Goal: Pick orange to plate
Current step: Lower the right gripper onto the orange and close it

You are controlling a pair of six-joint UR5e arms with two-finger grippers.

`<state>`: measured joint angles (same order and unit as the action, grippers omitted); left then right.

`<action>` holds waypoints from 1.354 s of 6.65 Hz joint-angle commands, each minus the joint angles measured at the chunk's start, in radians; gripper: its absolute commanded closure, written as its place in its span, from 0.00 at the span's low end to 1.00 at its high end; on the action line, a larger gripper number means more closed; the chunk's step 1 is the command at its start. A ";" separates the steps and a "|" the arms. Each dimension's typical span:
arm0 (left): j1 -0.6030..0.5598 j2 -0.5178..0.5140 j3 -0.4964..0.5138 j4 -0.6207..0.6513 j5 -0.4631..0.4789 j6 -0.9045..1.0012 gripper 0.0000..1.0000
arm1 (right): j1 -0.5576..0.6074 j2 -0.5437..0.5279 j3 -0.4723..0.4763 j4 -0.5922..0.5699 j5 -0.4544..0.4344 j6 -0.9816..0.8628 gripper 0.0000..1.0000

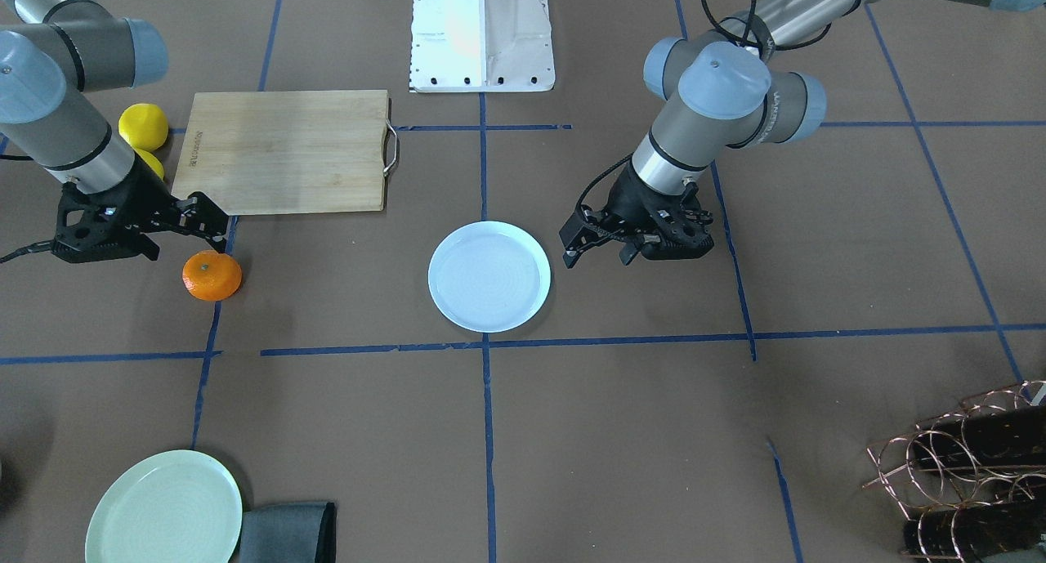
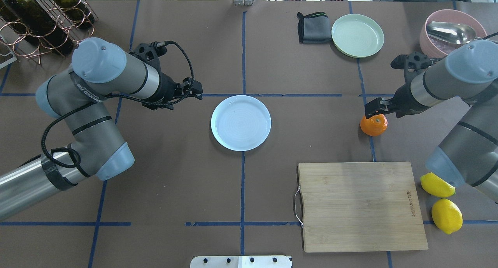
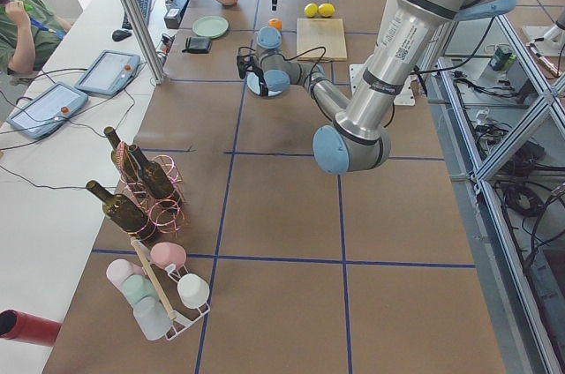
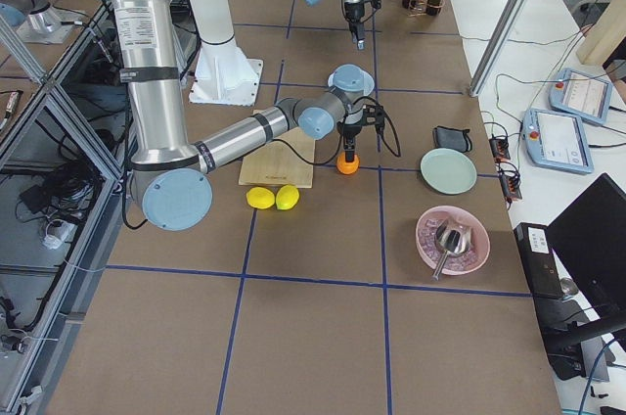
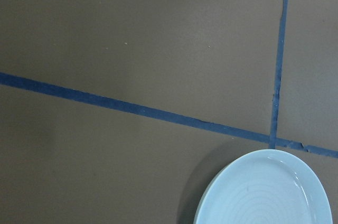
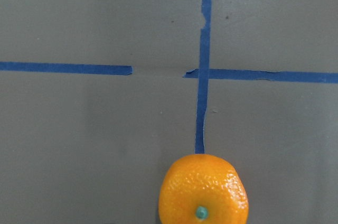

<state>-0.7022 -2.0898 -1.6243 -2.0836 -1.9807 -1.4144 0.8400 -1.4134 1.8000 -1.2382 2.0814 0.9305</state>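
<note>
Closest to the right wrist camera sits the small, round, slightly flattened bright orange (image 6: 203, 189). Its skin is finely pitted and shiny, and a small greenish stem button faces the lens. It rests on the matt brown paper-covered table (image 2: 175, 174), on a strip of blue tape (image 6: 199, 113). It lies just past the far edge of a rectangular pale bamboo cutting board (image 2: 358, 205) with a thin wire handle, and well apart from the plate.

The right gripper (image 2: 376, 111), a black two-finger tool of angular links, hovers just above the orange with its fingers spread and nothing between them. No contact with the fruit can be made out.

The round, shallow, pale bluish-white glossy plate (image 2: 241, 123) has a raised rim and faint concentric rings. It lies at the table's middle, over a tape line. The left gripper (image 2: 195, 90) hangs near its rim on the robot's left side, fingers parted and holding nothing.

Two smooth oval yellow lemons (image 2: 446, 215) lie just beside each other off the board's short edge, partly under the right arm's grey metal tube. At the far side of the table, a pale green round plate (image 2: 357, 35) sits beside a dark grey folded cloth (image 2: 310, 28). A pink bowl (image 2: 428, 42) there holds a shiny metal scoop (image 2: 451, 32). In the far left corner, a copper wire rack (image 2: 23, 27) cradles dark glass bottles.
</note>
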 commanded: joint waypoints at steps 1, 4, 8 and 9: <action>-0.014 0.014 -0.009 0.000 -0.003 0.028 0.00 | -0.024 0.016 -0.039 0.008 -0.035 -0.001 0.00; -0.016 0.033 -0.012 0.000 -0.001 0.028 0.00 | -0.048 0.019 -0.077 0.009 -0.055 -0.004 0.00; -0.016 0.036 -0.011 0.000 -0.001 0.035 0.00 | -0.067 0.024 -0.116 0.011 -0.055 -0.006 0.04; -0.022 0.036 -0.011 0.000 -0.001 0.038 0.00 | -0.067 0.025 -0.114 0.011 -0.054 -0.006 0.56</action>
<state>-0.7202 -2.0545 -1.6354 -2.0831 -1.9819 -1.3799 0.7741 -1.3891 1.6859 -1.2272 2.0271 0.9246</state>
